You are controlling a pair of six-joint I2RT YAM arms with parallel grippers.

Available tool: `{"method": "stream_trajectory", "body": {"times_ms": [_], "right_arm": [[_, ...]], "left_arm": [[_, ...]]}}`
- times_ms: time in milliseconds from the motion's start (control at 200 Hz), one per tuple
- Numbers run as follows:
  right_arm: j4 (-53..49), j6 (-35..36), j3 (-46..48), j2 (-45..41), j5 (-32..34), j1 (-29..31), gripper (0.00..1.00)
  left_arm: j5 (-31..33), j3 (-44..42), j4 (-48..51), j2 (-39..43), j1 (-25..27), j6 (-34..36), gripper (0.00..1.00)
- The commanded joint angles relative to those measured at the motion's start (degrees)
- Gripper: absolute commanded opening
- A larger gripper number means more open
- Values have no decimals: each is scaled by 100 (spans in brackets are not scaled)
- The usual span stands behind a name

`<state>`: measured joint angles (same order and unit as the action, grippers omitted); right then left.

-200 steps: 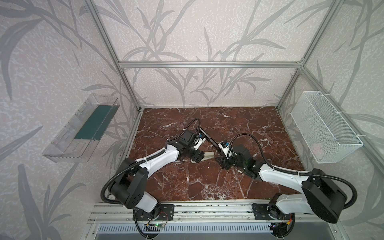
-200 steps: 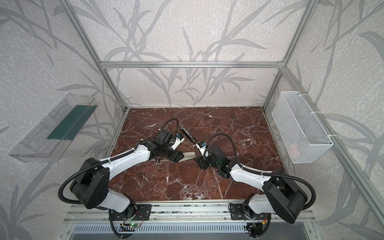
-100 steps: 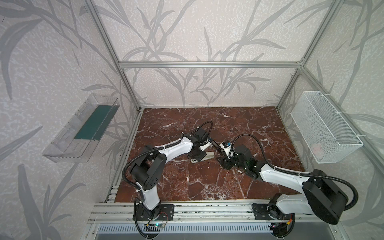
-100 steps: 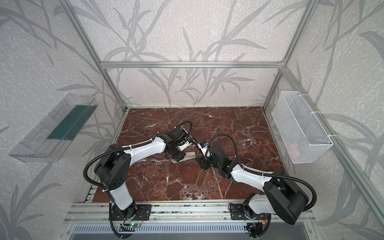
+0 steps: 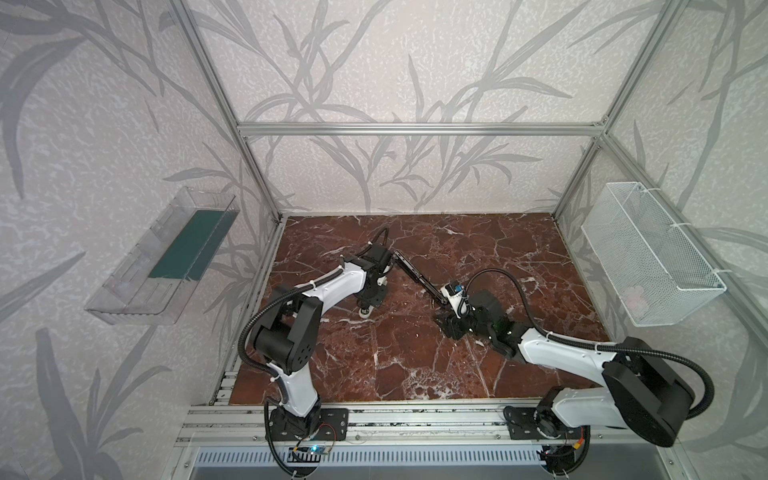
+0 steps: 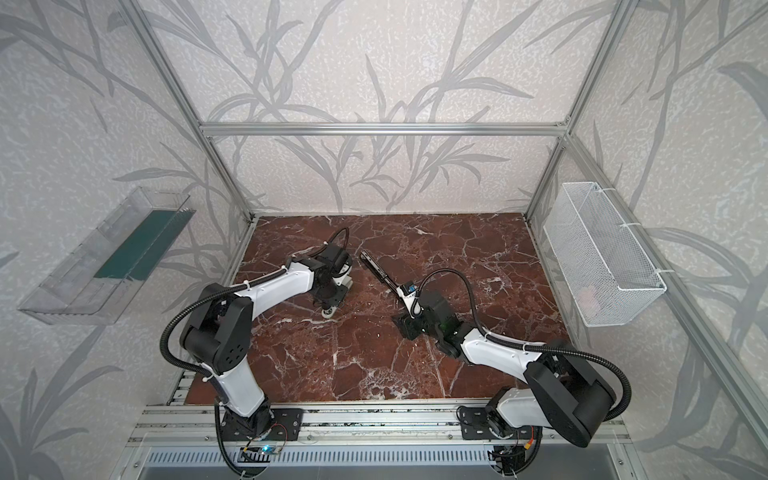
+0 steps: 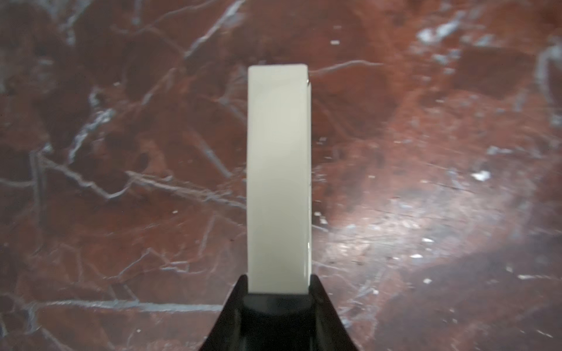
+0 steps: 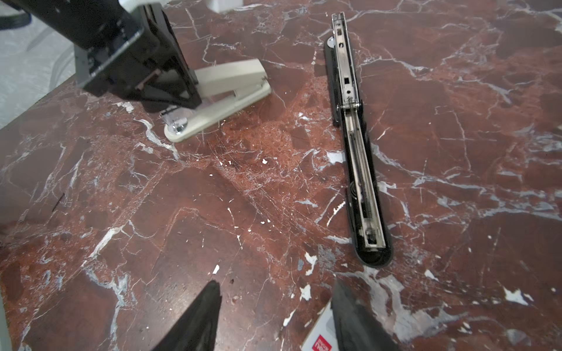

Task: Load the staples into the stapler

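In a top view the black stapler (image 5: 417, 275) lies opened flat at mid-bench, running from far-left to near-right between the arms. The left gripper (image 5: 369, 301) stands over the beige stapler (image 5: 365, 312) to its left, and the right gripper (image 5: 444, 324) hangs low by its near-right end. In the left wrist view the fingers (image 7: 240, 285) are clamped on the beige stapler's sides, above the bench (image 7: 425, 182). In the right wrist view the right fingers (image 8: 200, 316) stand apart and empty. A corner of the red-printed box (image 8: 320, 337) lies just beside one of them, and the black stapler's silver rail (image 8: 349, 91) lies exposed. No staples show loose or in the rail. The beige stapler looks like clutter, so it is best set down further left without brushing the black one. The right fingers should then pinch a strip by its long sides and lay it in line with the rail.
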<state>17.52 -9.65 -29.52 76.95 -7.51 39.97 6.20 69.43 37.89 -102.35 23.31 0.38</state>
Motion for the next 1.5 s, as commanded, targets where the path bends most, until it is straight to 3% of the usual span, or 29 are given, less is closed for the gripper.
{"method": "stream_trajectory", "body": {"times_ms": [0, 195, 325, 410, 625, 805, 1005, 1125, 1495], "right_arm": [[-183, -164, -188, 82, 203, -41, 59], [-788, -314, -677, 282, 302, -76, 59], [-1272, -309, -1172, 544, 501, -85, 60], [-1654, -284, -1648, 860, 640, -116, 61], [-2759, -248, -3256, 2289, 989, -278, 61], [-3844, -131, -4659, 3482, 975, -286, 58], [-3357, 34, -5200, 3994, 1137, -296, 60], [-3012, 10, -5798, 4355, 850, -376, 63], [-4363, -540, -9142, 6579, -163, -628, 64]], "left_arm": [[574, 265, 196, -123, -307, -273, 26], [808, 481, 341, -409, -757, -545, 28], [718, 514, 290, -324, -821, -634, 52], [675, 574, 305, -166, -828, -642, 57], [404, 540, 306, 694, -789, -1001, 59], [-645, -237, -225, 1730, -736, -1402, 59], [-962, -1259, -933, 2705, -714, -1880, 59], [-967, -1368, -811, 2978, -714, -1910, 59], [-896, -1785, -730, 3558, -716, -2182, 59]]}}
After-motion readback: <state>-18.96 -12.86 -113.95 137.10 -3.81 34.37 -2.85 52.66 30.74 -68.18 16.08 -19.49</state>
